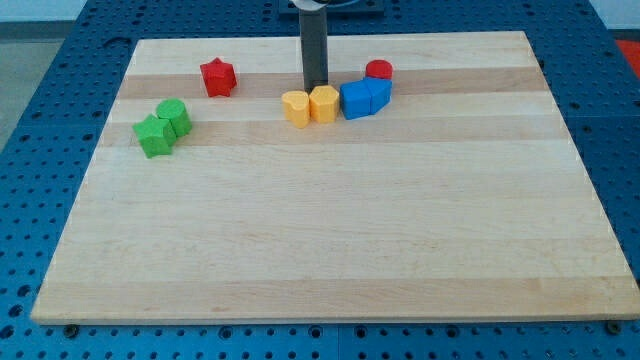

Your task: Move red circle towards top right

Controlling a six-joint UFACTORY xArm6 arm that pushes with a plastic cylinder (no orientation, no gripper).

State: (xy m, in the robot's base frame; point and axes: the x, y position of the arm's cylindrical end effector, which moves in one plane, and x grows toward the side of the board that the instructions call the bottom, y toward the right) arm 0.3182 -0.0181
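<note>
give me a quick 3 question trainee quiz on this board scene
1. True or false: the red circle sits at the view's top edge of the blue blocks.
2. Which block lies directly below my tip in the view? A red star B yellow hexagon C green cube
3. Fill in: the two green blocks lie at the view's ____ side of the board.

Key: 1 true; 2 B, the yellow hexagon; 3 left.

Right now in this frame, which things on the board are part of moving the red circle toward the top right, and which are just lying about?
Part of the job:
- red circle block, behind the blue blocks
- my tip, just above the yellow blocks, on the view's left of the red circle

Lying about:
- red star-shaped block
- two yellow blocks
- two blue blocks
- two green blocks
- wooden board
</note>
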